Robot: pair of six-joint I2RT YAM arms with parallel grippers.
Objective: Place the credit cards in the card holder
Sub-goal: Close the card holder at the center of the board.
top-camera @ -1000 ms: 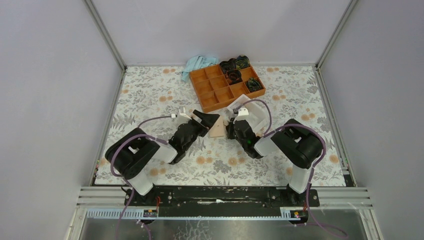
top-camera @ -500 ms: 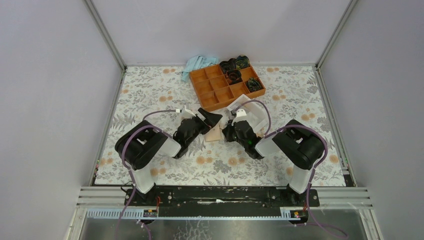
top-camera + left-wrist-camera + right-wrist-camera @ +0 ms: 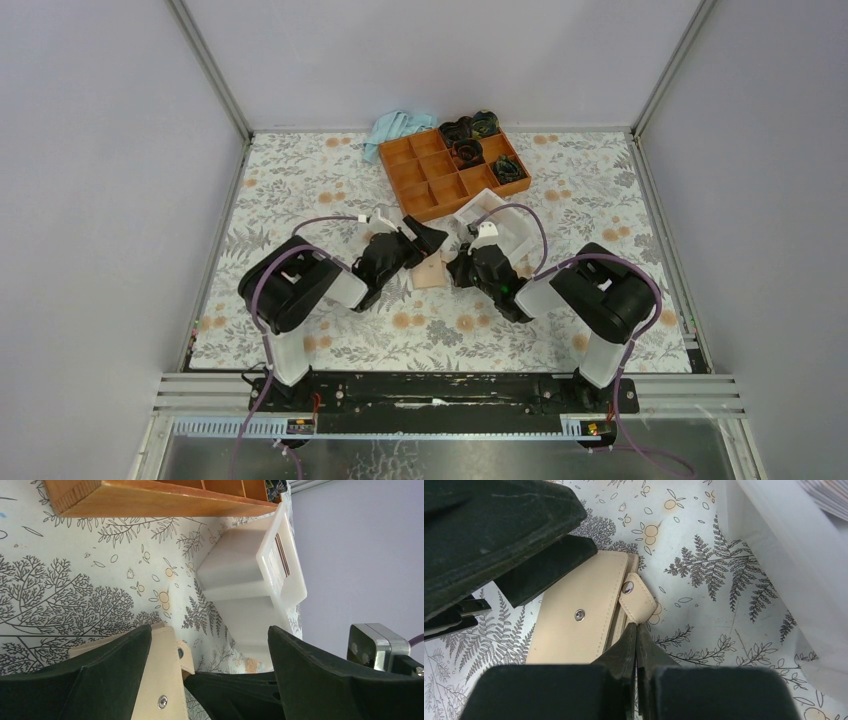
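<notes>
The tan wallet [image 3: 430, 271] lies flat and closed on the flowered table cover [image 3: 300, 190], near the middle of the table and between the two grippers, in front of the orange tray [image 3: 425, 170] and just beside the white bin [image 3: 503, 226]. The left gripper [image 3: 210, 629] stands with its fingers wide apart. One finger [image 3: 100, 680] hovers above the wallet, the other is well clear of it, and nothing is held between them. From the right wrist, that same black finger [image 3: 544, 570] overlaps the far left corner of the wallet, whose top shows a small metal snap [image 3: 580, 614]. The wallet's closure tab [image 3: 638, 599] lies unfastened and sticks out past the edge. The right gripper [image 3: 636, 630] has its fingers pressed tightly together, and their tips touch the wallet's edge right below the tab. I cannot tell whether any leather is caught between them. Something flat with a dark stripe [image 3: 281, 560] leans inside the white bin's wall, too unclear to name. Dark bundles [image 3: 468, 152] fill some right-hand compartments of the orange tray, and a pale blue cloth [image 3: 395, 127] lies crumpled behind its far corner.
</notes>
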